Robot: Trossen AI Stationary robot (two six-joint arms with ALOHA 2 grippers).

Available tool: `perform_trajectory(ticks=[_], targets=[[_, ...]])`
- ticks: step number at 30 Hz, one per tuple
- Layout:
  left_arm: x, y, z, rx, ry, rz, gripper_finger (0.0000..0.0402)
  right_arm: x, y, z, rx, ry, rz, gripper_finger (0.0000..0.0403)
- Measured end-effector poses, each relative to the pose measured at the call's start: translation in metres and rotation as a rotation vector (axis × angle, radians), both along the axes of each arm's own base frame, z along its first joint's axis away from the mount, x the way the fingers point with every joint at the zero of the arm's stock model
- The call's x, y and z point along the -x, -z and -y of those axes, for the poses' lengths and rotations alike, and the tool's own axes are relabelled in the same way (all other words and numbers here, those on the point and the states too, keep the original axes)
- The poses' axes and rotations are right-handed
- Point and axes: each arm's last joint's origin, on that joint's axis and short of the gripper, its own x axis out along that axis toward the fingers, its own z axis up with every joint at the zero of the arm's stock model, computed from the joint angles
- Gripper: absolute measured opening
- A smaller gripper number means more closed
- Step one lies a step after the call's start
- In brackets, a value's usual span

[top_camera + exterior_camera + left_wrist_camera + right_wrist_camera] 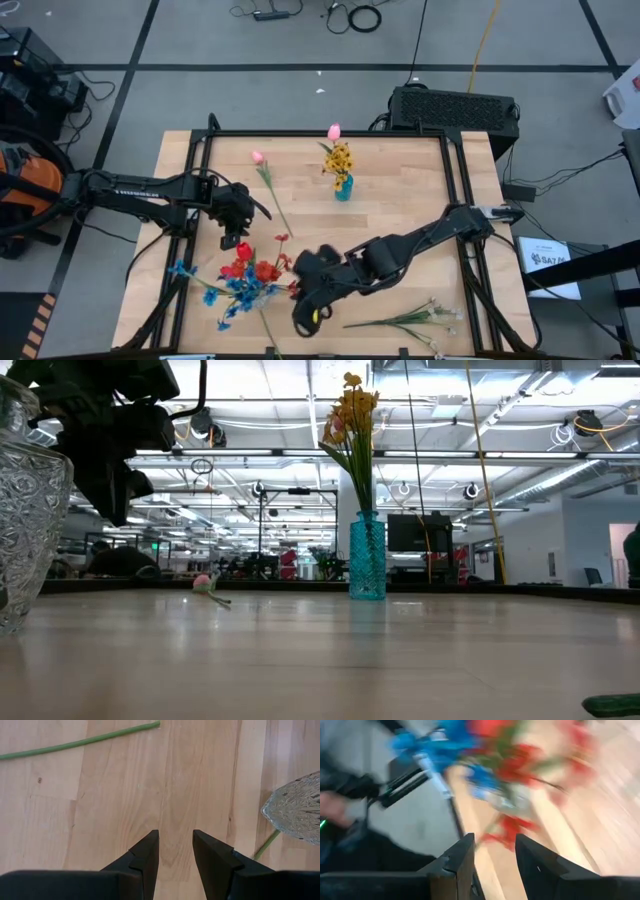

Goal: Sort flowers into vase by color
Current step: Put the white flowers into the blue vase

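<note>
Red and blue flowers (243, 275) stand bunched in a clear cut-glass vase (22, 490) near the table's near-left. A yellow bunch (340, 158) and a pink tulip (333, 131) stand in a blue vase (367, 556). Another pink tulip (257, 157) lies flat on the table, as do the white blooms (420, 320). My left gripper (243, 213) hangs open over bare wood beside that tulip's stem (80, 741). My right gripper (298, 292) is open and empty, pointing at the red and blue flowers (485, 765) from their right.
The glass vase (295, 815) sits close to my left gripper. A black frame (190, 170) runs along the table's sides. Bare wood lies between the blue vase (343, 187) and the right arm, and along the far right.
</note>
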Motion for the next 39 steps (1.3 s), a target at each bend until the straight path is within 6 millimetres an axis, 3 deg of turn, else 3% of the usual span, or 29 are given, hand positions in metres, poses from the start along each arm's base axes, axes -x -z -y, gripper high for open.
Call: perform_trajectory(ticks=[7,10,13,21,33,39], targets=[[0.000,0.000,0.000,0.000,0.000,-0.001,0.0125,0.036,0.017,0.014,-0.190,0.558,-0.377,0.0113],[0.000,0.000,0.000,0.000,0.000,-0.001,0.0125,0.042,0.027,0.012,-0.326,0.827,-0.503,0.0100],[0.000,0.000,0.000,0.000,0.000,-0.001,0.0125,0.042,0.040,0.004,-0.381,0.982,-0.550,0.0092],[0.000,0.000,0.000,-0.001,0.003,0.000,0.0125,0.039,0.081,-0.031,-0.390,1.144,-0.606,0.0099],[0.000,0.000,0.000,-0.002,0.005,0.001,0.0125,0.046,0.132,-0.076,-0.322,1.151,-0.771,0.0169],[0.000,0.000,0.000,-0.002,0.004,0.000,0.0125,0.049,0.153,-0.091,-0.346,1.175,-0.946,0.0174]])
